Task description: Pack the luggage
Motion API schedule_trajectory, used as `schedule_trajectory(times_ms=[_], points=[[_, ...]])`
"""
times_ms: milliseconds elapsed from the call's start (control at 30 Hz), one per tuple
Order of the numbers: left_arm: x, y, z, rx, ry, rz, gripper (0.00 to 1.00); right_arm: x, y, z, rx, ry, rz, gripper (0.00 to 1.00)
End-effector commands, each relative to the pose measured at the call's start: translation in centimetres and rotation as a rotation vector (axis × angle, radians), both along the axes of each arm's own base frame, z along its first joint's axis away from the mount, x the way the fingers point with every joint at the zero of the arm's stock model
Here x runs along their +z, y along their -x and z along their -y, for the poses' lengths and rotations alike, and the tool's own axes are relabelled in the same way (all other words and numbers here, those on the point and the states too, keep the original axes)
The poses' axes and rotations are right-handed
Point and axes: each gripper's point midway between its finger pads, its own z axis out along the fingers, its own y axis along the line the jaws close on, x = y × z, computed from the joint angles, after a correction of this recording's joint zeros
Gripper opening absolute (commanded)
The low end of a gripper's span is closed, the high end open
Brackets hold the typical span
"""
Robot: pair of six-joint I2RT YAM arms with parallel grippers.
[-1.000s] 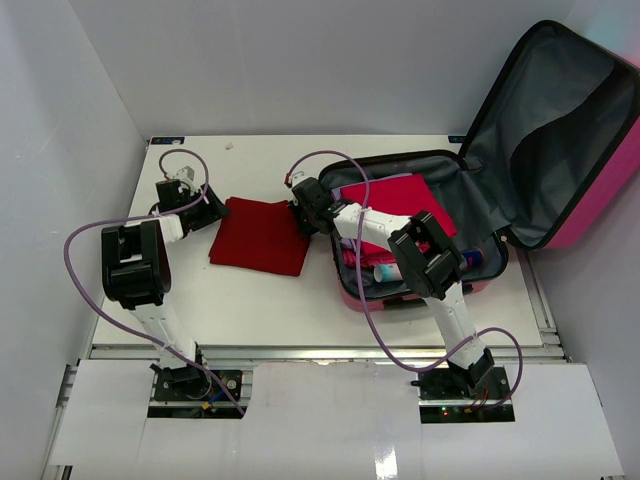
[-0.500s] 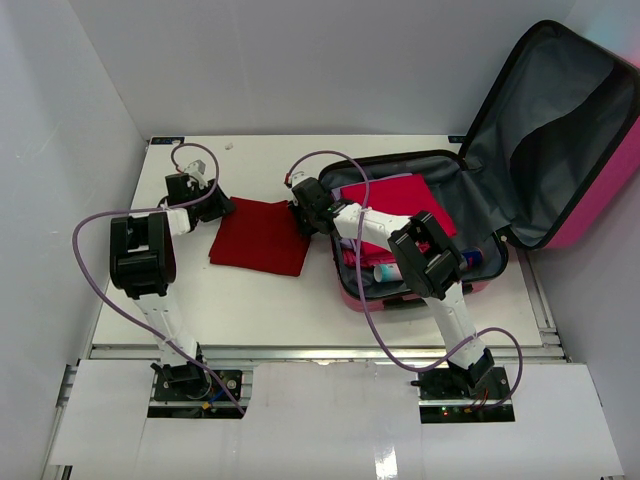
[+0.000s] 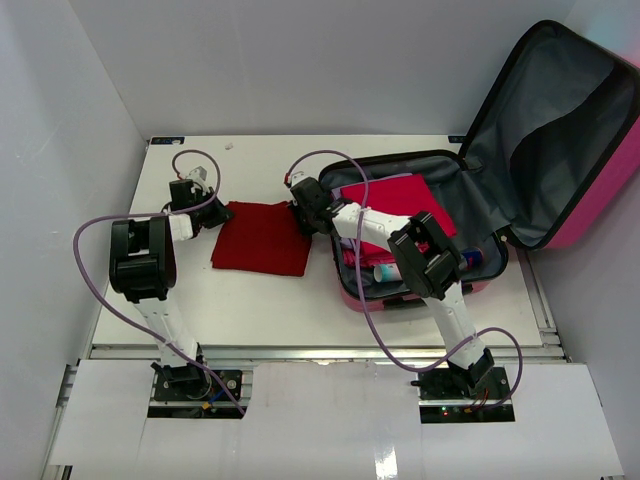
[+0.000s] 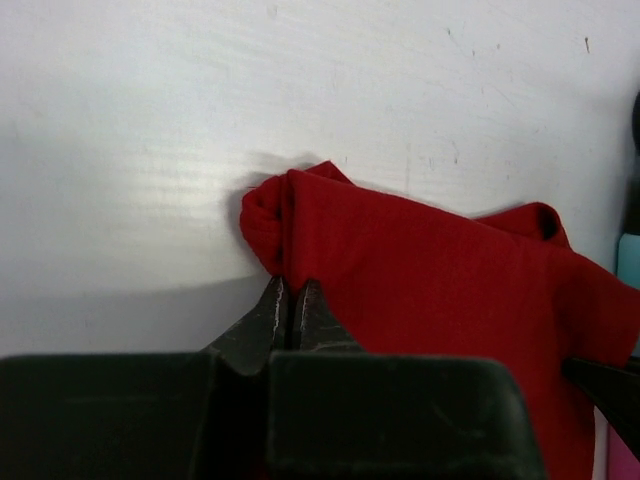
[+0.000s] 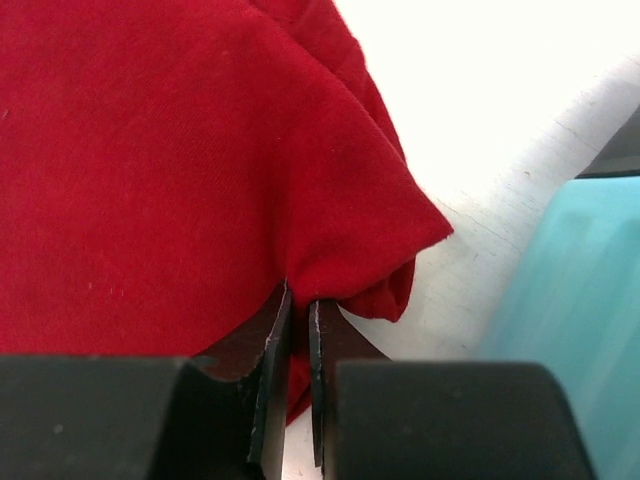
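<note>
The luggage lies open at the right of the table, pink shell, grey lining, lid propped up. Inside it are a folded red garment and small bottles. A dark red folded cloth lies on the table left of the luggage. My left gripper is shut on the cloth's left corner. My right gripper is shut on the cloth's right corner. The luggage's teal edge shows in the right wrist view.
The white table has a raised frame along its edges. White walls close in the left and back. Purple cables loop over both arms. The luggage's open lid overhangs the table's right side.
</note>
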Motion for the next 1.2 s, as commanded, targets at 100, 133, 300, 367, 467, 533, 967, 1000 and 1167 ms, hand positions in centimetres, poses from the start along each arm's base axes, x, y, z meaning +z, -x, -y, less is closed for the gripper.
schedule_trajectory(times_ms=[100,133,300,367,467,533,967,1000,1167], points=[[2.3,3.5,2.1,0.066,0.043,-0.003,0.0,5.2,-2.1,3.7,-0.107,0.074,0.123,0.08],[2.2,4.1,2.2,0.077,0.037,-0.003,0.0,5.4,-2.1,3.8,-0.11,0.074,0.128,0.08],[4.6,5.9,2.6,0.136,-0.01,0.051,0.0,7.4,-1.7,4.0,-0.118,0.083,0.174,0.08],[4.8,6.5,2.5,0.153,-0.033,0.057,0.0,8.1,-1.4,4.3,-0.12,0.084,0.19,0.08],[5.1,7.4,1.9,0.19,-0.063,0.067,0.0,8.9,-1.0,4.4,-0.119,0.082,0.207,0.08],[5.4,7.9,1.7,0.206,-0.066,0.076,0.0,9.3,-0.8,4.4,-0.12,0.088,0.217,0.08],[8.5,9.5,1.1,0.264,-0.077,0.159,0.0,10.9,0.6,4.2,-0.098,0.089,0.263,0.08],[8.6,9.5,1.0,0.269,-0.082,0.161,0.0,11.0,0.6,4.1,-0.095,0.083,0.263,0.08],[9.3,9.9,1.1,0.268,-0.078,0.182,0.0,11.1,0.8,3.4,-0.073,0.084,0.274,0.08]])
